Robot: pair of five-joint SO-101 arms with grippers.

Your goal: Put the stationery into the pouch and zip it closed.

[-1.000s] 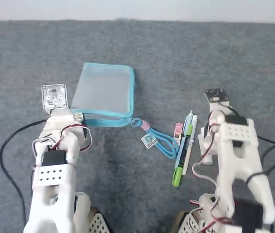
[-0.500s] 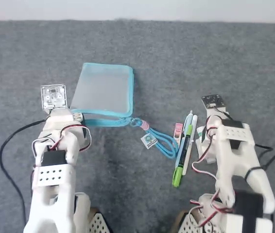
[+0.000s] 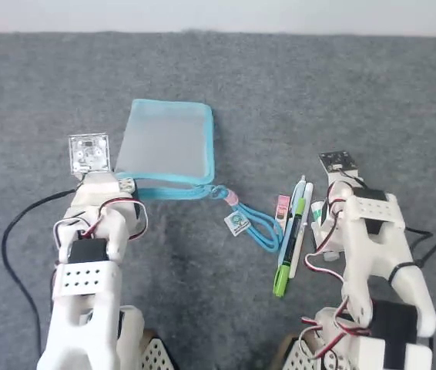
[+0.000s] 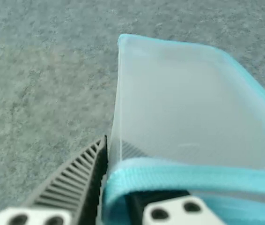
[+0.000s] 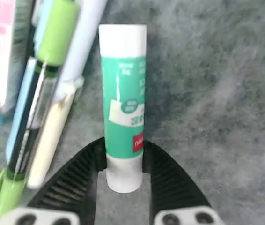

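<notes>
Grey-covered table (image 3: 357, 92). The clear pouch (image 3: 168, 146) with blue trim lies flat, left of centre and toward the far edge, its mouth facing the near edge. The left claw (image 4: 116, 178) is clenched on the pouch's near left corner, with the blue zip band running between the jaws. This is probably to pin the pouch and hold its mouth up for loading. A blue strap (image 3: 258, 225) with a small tag (image 3: 237, 223) trails from the zip end toward the stationery. The stationery sits right of centre and nearer the near edge: a green highlighter (image 3: 289, 254), a white pen (image 3: 301, 231) touching it, and a small pink item (image 3: 283, 206) just beside them, which I cannot identify. The glue stick (image 5: 123, 122) lies on the table on the right side of the pens, roughly parallel to them. The right claw (image 5: 123, 157) is down over its bottom end, with the jaws pressed to both sides, so it looks grasped. It is the outermost piece and stands free of the pens, so it is likely the easiest first pick. Nothing is in the pouch yet and the zip is undone.
</notes>
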